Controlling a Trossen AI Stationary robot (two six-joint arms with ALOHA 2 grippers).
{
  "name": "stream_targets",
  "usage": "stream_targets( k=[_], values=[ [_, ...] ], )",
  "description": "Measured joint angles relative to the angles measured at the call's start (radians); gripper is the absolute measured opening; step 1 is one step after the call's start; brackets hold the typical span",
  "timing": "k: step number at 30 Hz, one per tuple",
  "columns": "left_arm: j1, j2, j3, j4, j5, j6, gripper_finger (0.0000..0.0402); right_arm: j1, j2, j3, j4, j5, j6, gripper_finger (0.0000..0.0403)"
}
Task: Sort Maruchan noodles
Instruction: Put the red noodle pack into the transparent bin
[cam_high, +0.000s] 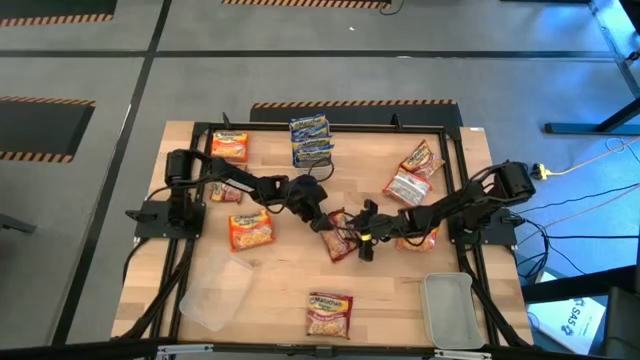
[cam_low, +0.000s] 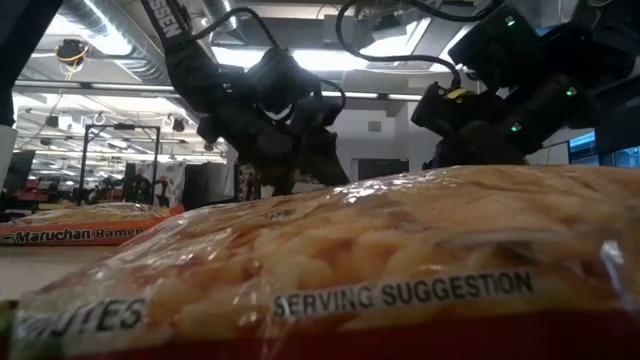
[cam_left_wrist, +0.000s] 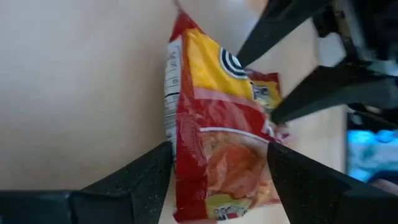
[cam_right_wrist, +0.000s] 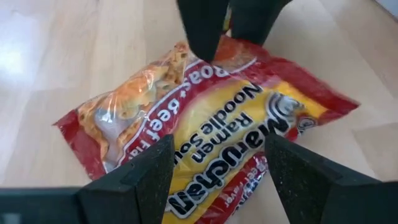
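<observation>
On the wooden table (cam_high: 290, 275), we work a red noodle packet (cam_high: 338, 243) lying near the middle. The left gripper (cam_high: 322, 218) straddles one end with jaws spread, not clamped; the right gripper (cam_high: 364, 242) straddles the packet's middle, jaws also wide. We judge a handover: close one gripper fully before lifting. Open wood lies toward the near edge; farther off, the blue packets (cam_high: 311, 139) crowd the back rail.

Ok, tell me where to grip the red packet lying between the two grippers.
Pinch the red packet across its short width, coming from above. It lies flat on the table, and the right gripper already straddles its middle, fingers open. The left gripper straddles its other end.
</observation>
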Motion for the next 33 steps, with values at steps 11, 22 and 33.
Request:
stream_targets(
  k=[11, 22, 33],
  values=[
    [-0.025, 0.046, 0.005, 0.031, -0.013, -0.025, 0.024, 0.0, 0.002, -0.002, 0.02, 0.011, -0.025, 0.0239],
    [-0.032, 0.054, 0.003, 0.061, -0.061, 0.081, 0.013, -0.002, 0.002, -0.001, 0.027, 0.026, -0.026, 0.0239],
    [-0.062, 0.015, 0.002, 0.067, -0.091, 0.225, 0.0079, -0.003, -0.228, -0.003, -0.24, -0.005, 0.022, 0.0239]
  ],
)
